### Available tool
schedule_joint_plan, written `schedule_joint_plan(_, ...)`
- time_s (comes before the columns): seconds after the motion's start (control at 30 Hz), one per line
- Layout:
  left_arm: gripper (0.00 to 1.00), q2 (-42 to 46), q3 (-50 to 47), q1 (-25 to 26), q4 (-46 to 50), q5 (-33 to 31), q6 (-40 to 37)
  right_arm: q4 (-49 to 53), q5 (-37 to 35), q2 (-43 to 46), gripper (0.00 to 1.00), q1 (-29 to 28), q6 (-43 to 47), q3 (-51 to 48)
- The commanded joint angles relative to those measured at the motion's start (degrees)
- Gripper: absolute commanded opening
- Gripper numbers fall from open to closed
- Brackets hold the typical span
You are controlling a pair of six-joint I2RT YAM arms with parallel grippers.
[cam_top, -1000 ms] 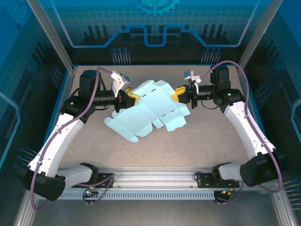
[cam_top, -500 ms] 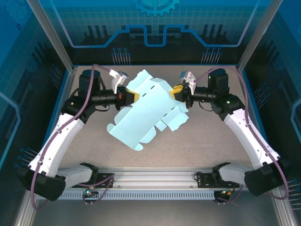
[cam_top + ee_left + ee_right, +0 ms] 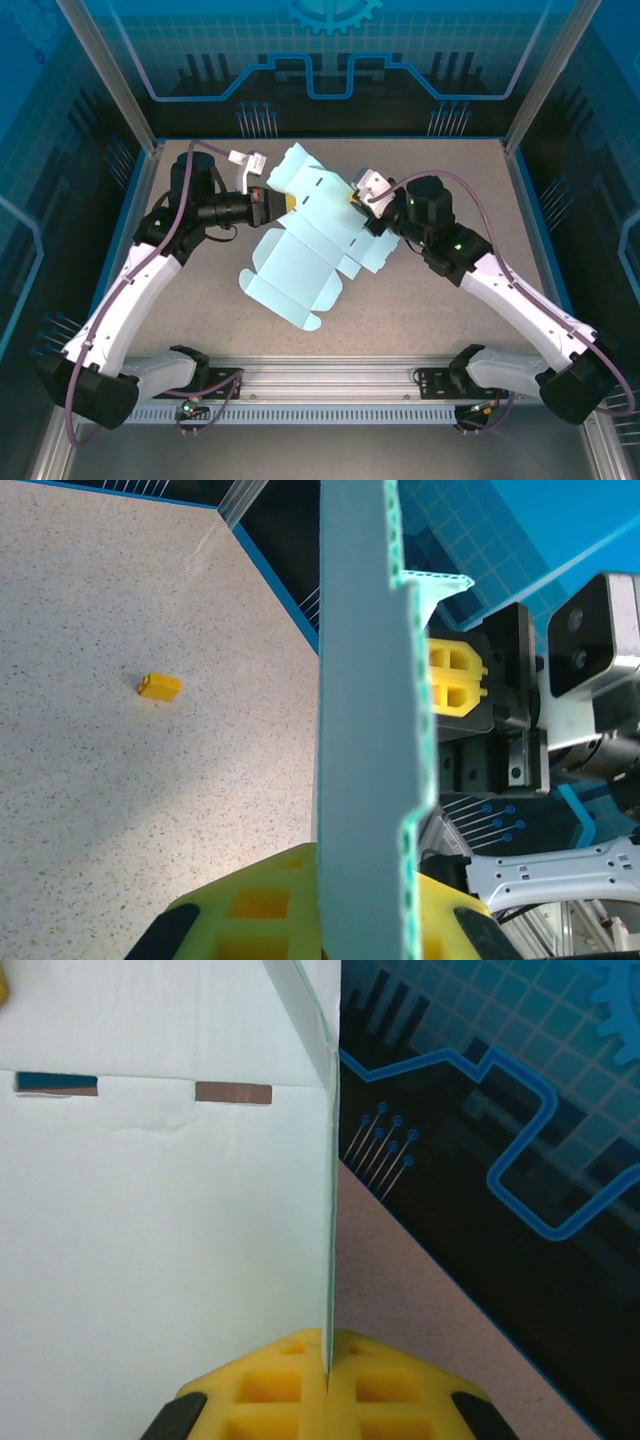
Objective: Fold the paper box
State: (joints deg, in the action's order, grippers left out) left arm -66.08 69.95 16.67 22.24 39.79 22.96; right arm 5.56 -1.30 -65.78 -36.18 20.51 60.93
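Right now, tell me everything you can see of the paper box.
The paper box is a flat die-cut sheet of pale light-blue thin card, unfolded, with flaps, tabs and small slots. It is tilted, far end raised, over the middle of the table. The left gripper and right gripper each pinch an opposite far edge.

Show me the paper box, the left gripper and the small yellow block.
paper box (image 3: 308,252), top external view, middle panel.
left gripper (image 3: 285,203), top external view, between yellow fingertips.
small yellow block (image 3: 159,686), left wrist view, top face.
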Motion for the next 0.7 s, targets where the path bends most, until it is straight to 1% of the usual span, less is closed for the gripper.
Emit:
schedule_joint_plan(0.0,0.0,-0.4,-0.1,-0.2,-8.0,-1.3,4.8,-0.8,-6.5,-0.5,0.0,-2.7,3.4,-1.8)
schedule_joint_plan(0.17,0.0,-2.1,-1.0,-0.2,-9.7,-1.7,7.9,-2.4,-11.4,-2.2,0.0,-4.8,5.8,-2.8)
schedule_joint_plan(0.4,0.0,-3.0,-1.8,-0.2,-9.8,-2.9,7.3,-2.9,-11.5,-2.6,0.0,-4.6,5.7,-3.6)
schedule_joint_plan(0.53,0.0,-3.1,-2.4,-0.2,-9.1,-4.3,5.4,0.3,-5.7,-2.4,0.0,-2.3,3.4,-2.6)
schedule_joint_plan(0.67,0.0,-3.1,-2.6,-0.2,-7.9,-5.7,3.4,3.2,3.0,-1.5,0.0,1.0,0.0,-1.6)
